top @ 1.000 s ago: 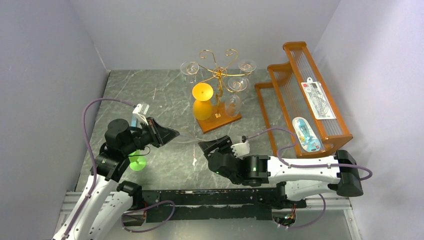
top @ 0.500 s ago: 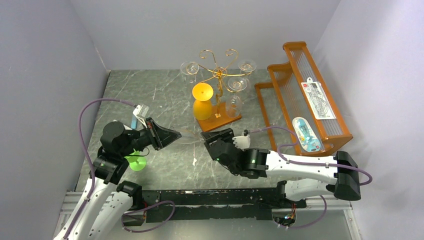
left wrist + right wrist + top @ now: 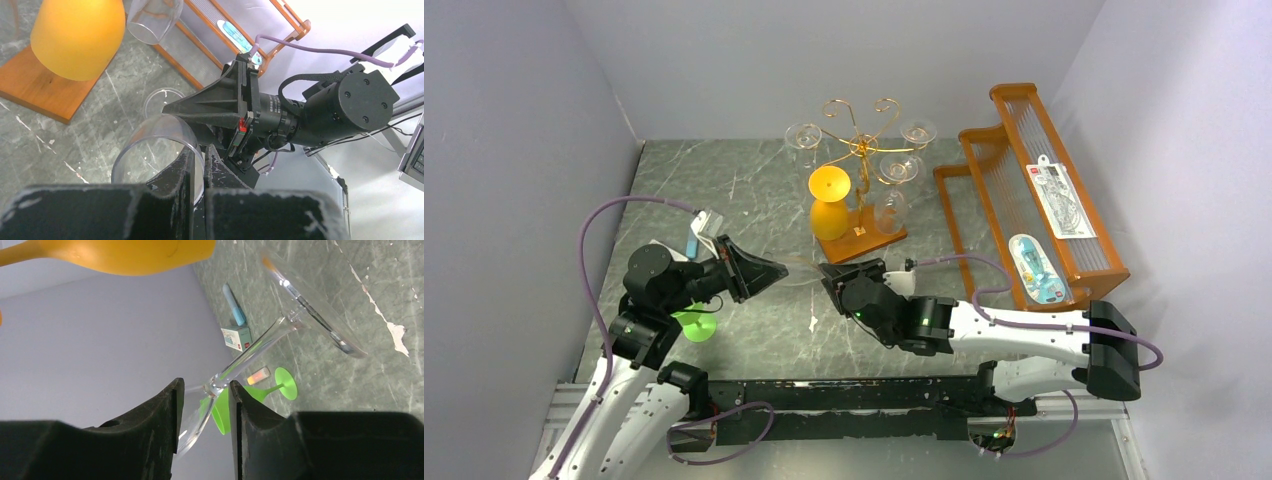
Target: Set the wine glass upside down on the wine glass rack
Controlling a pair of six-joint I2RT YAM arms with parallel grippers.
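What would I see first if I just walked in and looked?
Probably the two arms facing each other mid-table over one clear glass: the left gripper pinches its rim, and the right gripper has its jaws either side of the stem. Behind them, a bright yellow glass hangs upside down from the gold rack, with a big orange shelf at the right.

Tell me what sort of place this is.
Probably a robot test booth, not a home or bar: plain walls box in a marble-look table, two robot arms are bolted at its near edge, and the glass rack and orange shelf look like staged props.
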